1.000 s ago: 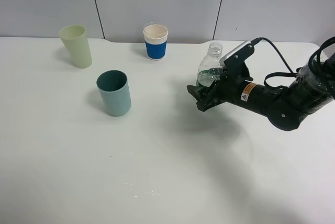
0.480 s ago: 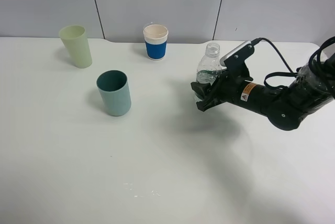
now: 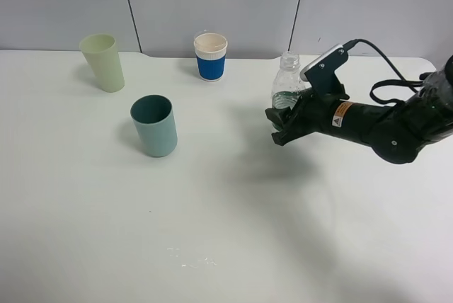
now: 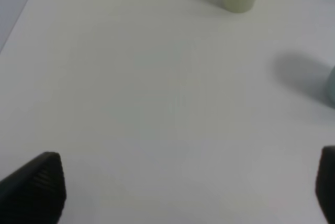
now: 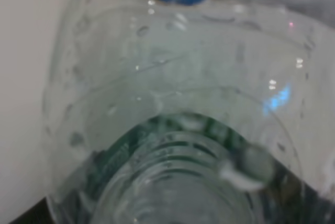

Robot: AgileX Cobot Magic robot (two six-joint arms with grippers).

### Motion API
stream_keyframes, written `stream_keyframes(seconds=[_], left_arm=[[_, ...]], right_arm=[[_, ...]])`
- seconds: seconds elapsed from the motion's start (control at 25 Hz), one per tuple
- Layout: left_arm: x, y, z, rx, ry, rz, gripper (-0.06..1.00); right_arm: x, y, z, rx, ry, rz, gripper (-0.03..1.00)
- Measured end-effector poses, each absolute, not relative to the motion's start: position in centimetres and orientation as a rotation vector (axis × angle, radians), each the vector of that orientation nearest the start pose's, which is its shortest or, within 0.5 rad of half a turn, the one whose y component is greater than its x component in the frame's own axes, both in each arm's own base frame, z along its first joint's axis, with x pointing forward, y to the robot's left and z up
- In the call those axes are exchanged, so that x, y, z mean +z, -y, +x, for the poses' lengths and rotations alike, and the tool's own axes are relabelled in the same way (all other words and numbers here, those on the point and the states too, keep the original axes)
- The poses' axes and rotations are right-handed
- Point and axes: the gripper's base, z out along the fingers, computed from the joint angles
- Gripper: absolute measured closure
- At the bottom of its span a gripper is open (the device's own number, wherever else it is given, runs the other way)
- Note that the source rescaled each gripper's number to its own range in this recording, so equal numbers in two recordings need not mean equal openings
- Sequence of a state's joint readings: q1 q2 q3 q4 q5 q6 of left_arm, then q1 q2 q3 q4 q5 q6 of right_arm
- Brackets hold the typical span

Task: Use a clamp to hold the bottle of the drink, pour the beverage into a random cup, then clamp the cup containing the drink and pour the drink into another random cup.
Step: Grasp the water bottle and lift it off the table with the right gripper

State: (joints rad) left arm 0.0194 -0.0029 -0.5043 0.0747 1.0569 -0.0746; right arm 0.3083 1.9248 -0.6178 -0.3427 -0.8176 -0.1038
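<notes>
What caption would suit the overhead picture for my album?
Right gripper clamps the uncapped bottle; the teal cup stands apart on the table.

Three cups share one white table (image 3: 212, 232): a pale green cup (image 3: 102, 62), a blue-sleeved paper cup (image 3: 210, 56) and a teal tumbler (image 3: 154, 126). One clear bottle (image 3: 287, 80).
</notes>
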Motion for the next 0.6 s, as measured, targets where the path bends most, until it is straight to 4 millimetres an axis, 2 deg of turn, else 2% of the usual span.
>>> stream_keyframes(seconds=[0.32,0.6], left_arm=[[27.9,-0.6,-0.6,0.055,-2.029,-0.099,0.05],[27.9,-0.6,-0.6,0.055,-2.029,-0.099,0.05]], right_arm=[[14.0,-12.4,29.7,0.204,-1.792,-0.775,0.97],[15.6,-16.0,31.0,0.198,-1.825,-0.868,0.97]])
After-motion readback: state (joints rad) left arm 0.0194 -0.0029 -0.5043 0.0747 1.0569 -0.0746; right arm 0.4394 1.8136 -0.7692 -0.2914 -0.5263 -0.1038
